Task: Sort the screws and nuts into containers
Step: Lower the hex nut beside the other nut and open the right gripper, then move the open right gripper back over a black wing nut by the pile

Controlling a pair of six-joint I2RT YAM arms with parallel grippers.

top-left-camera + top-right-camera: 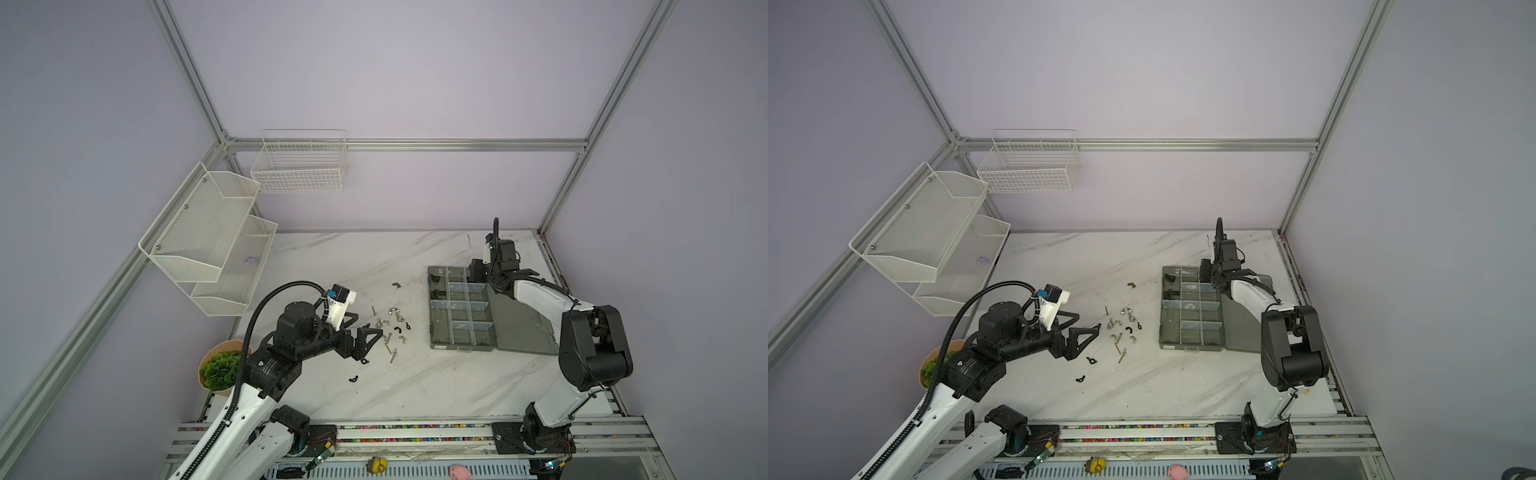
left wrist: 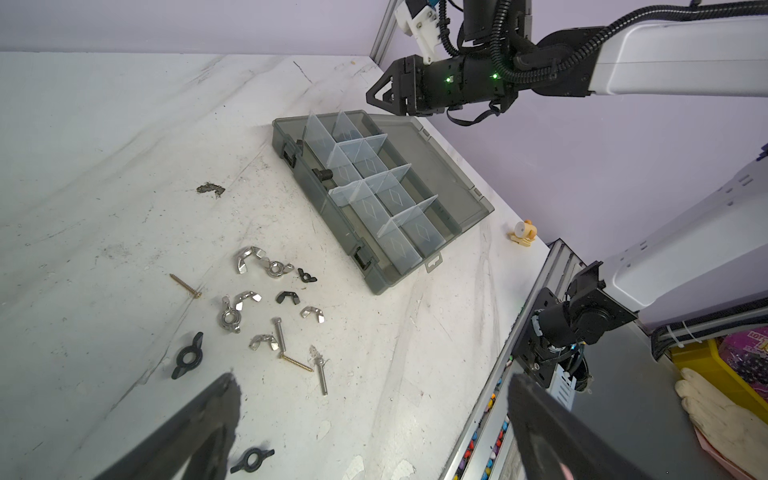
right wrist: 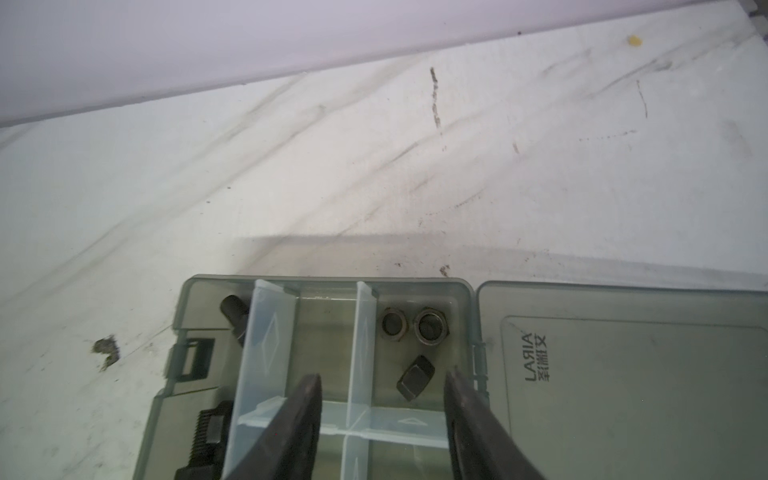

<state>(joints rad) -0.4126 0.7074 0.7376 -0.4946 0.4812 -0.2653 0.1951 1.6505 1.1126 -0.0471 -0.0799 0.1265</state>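
Three nuts [image 3: 431, 326] are lying in a corner pocket [image 3: 454, 305] of the box [image 3: 328, 279], maybe a bolt [image 3: 232, 313] nearby; right gripper [image 3: 382, 374] and left gripper [image 2: 372, 378] are gaping.

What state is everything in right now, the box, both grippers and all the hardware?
Organizer box: open, lid flat on the table.
Left gripper: open, empty, near the loose hardware.
Right gripper: open, empty, over the box's corner compartment.
Hex nuts: three in that corner compartment.
Black bolts: inside the box along its latch side.
Silver wing nuts: loose on the table.
Screws: loose on the table.
Black wing nuts: loose on the table.
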